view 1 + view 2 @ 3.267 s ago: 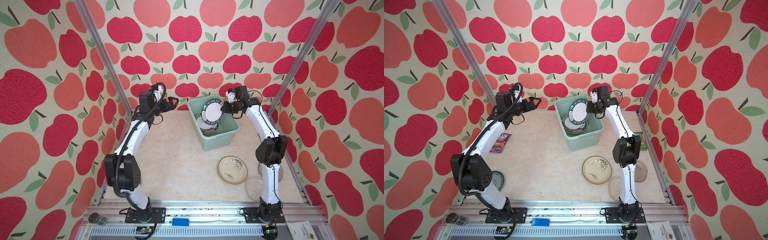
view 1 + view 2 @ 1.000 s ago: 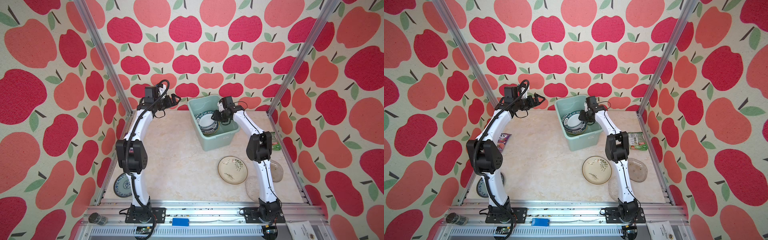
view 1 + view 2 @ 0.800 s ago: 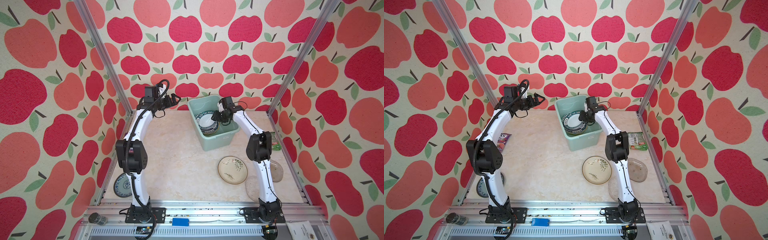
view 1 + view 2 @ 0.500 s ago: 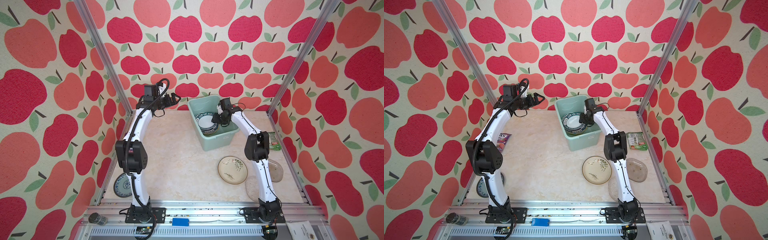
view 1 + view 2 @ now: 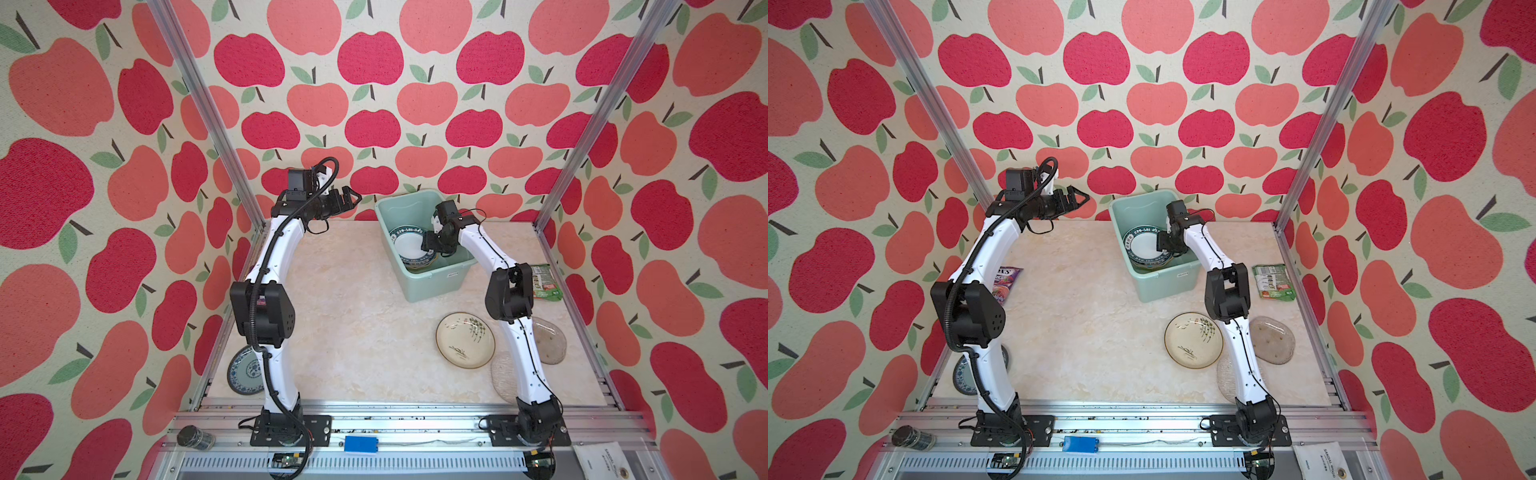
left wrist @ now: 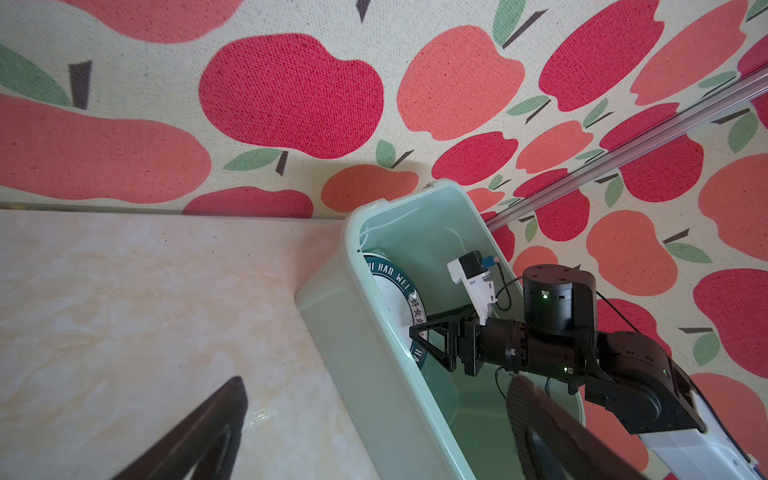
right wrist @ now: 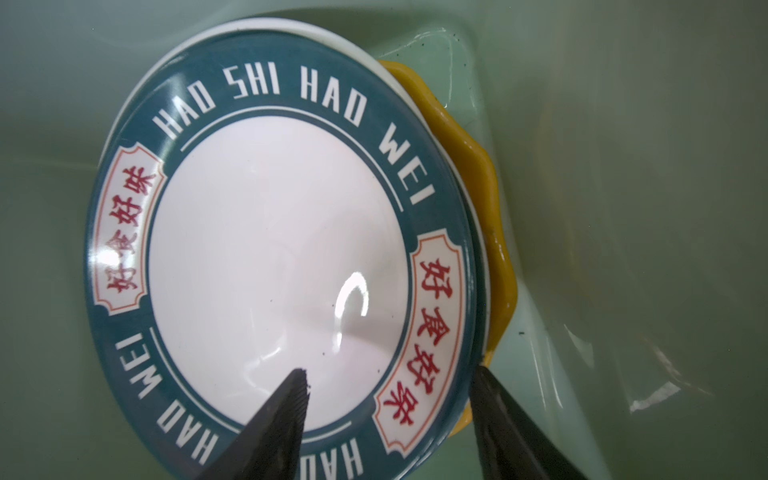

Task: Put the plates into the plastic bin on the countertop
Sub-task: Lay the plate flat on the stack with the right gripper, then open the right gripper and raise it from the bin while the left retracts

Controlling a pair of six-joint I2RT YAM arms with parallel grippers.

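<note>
as the jaws part, a lettered plate settles in the bin

where the right gripper [image 7: 390, 374] held the white plate with the dark lettered rim [image 7: 274, 257] tilted above the plastic bin [image 5: 432, 286] a few seconds ago, that plate now lies face up on the stack inside. it rests over a yellow scalloped plate [image 7: 494, 232] whose edge shows beside it. the fingers have spread over the last second: in the right wrist view one fingertip [image 7: 297, 386] hangs over the white well and the other stands outside the rim, with a clear gap and no pinch on the edge. whether either tip brushes the plate cannot be told. this delivery looks done, and the arm seems free to lift out. the left gripper [image 5: 352, 195] waits high near the back wall beside the bin, jaws wide and empty, as a second ago. four plates remain on the countertop [image 5: 353, 311]: a cream plate with a green plant [image 5: 465, 340], two clear glass plates [image 5: 548, 340] partly behind the right arm, and a blue-patterned plate [image 5: 245, 370] by the left arm's base.
</note>
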